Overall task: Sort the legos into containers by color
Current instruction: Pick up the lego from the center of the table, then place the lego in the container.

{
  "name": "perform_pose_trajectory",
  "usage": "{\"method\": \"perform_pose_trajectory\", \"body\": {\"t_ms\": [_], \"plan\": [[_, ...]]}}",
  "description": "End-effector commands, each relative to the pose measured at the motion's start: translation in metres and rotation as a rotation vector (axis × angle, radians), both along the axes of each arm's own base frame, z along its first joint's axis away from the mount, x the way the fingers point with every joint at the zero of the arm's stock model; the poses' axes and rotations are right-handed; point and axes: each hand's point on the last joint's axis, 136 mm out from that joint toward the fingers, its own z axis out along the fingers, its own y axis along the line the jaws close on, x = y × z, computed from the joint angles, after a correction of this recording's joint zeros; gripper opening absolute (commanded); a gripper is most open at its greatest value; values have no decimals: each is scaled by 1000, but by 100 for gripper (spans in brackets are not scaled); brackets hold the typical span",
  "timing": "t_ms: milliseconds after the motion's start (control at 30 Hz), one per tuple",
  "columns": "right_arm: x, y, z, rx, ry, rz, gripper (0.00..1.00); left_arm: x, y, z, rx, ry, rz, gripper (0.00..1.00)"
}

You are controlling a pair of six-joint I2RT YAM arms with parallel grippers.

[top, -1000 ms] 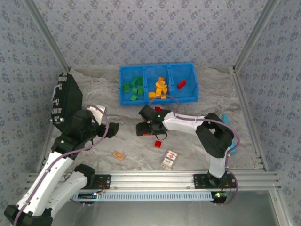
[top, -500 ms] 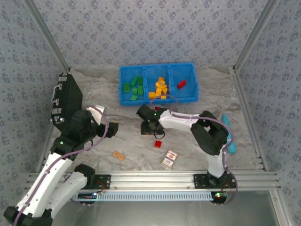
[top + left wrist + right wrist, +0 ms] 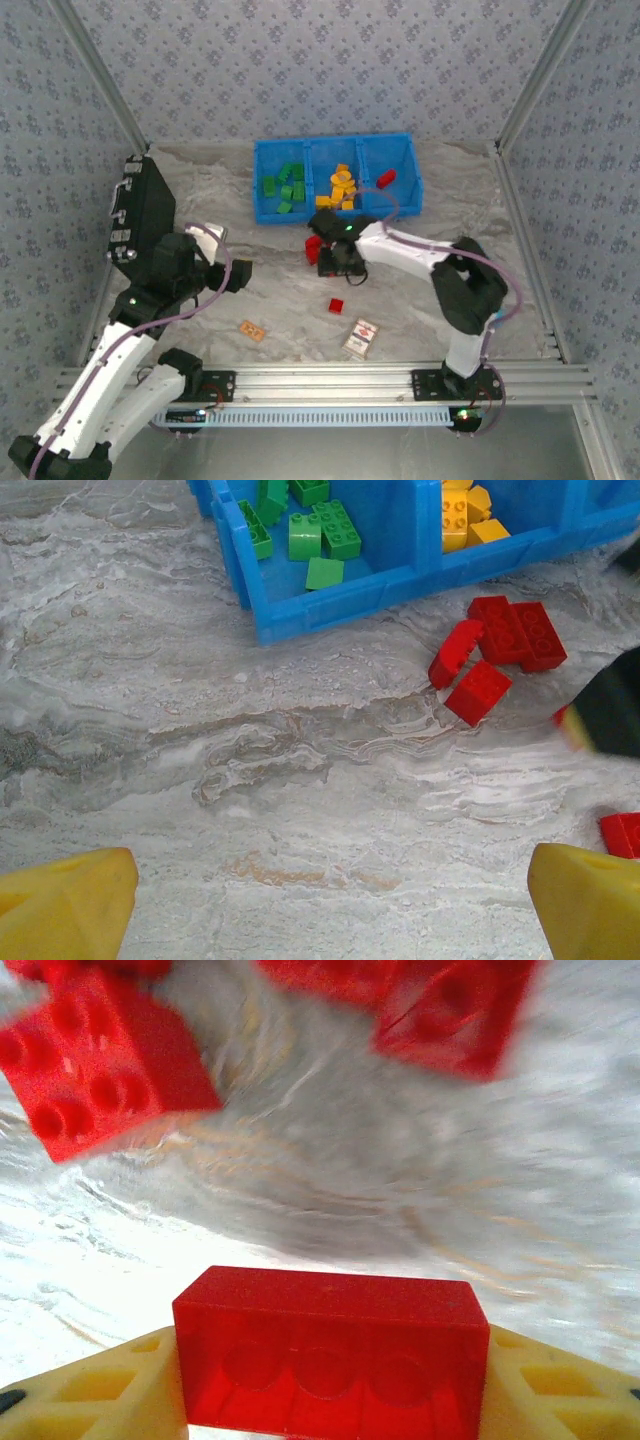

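Red is what we have left: one loose brick (image 3: pixel 336 305) lies nearest, our right pincer (image 3: pixel 330 1385) is clamped on another red brick (image 3: pixel 325 1330), and our left pincer (image 3: pixel 325 910) hovers wide apart. Beyond, red stragglers (image 3: pixel 495 660) lie on the tabletop (image 3: pixel 250 780) before the blue bin (image 3: pixel 330 592), where greens (image 3: pixel 285 185), oranges (image 3: pixel 340 187) and one red (image 3: pixel 386 178) sit sorted.

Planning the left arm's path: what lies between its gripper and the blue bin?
Bare tabletop, in the left wrist view; red bricks sit off to one side.
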Motion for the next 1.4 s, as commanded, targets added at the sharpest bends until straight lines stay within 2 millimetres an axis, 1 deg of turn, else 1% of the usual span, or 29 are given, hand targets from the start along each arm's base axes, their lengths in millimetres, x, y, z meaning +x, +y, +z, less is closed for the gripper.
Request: {"method": "perform_pose_trajectory", "body": {"t_ms": [0,100,200,267,333,400,467,567,667,767,900,1033,1133,1200,1367], "plan": [[13,-45,47,-18,-58,-29,54,5,3,-1,21,-1,15,100],[42,-74,70,-12,-122,-54,55,6,4,-1,22,0,20,100],[80,-105,87,-53,-192,-87,56,5,5,0,18,-9,19,100],[110,-125,98,-74,-243,-113,56,5,5,0,20,-11,22,100],[140,-138,107,-71,-288,-135,56,5,5,1,21,-9,23,100],[166,-145,110,-75,-316,-141,56,6,5,1,21,-10,21,100],[194,-149,107,-72,-334,-150,55,6,5,0,21,-7,22,100],[228,-150,96,-65,-342,-155,55,6,6,0,24,-10,26,100],[255,-149,81,-69,-345,-148,56,7,7,1,26,-13,28,100],[273,-146,65,-84,-325,-135,57,7,9,3,25,-23,35,100],[286,-142,56,-79,-316,-125,63,8,10,1,27,-16,40,100],[285,-142,61,-75,-331,-129,70,9,9,-3,33,1,39,100],[278,-140,71,-77,-345,-117,77,10,8,-7,35,16,37,100],[271,-139,79,-76,-353,-108,79,11,7,-9,35,25,34,100],[241,-132,103,-84,-376,-78,82,13,7,-12,37,43,31,100]]}}
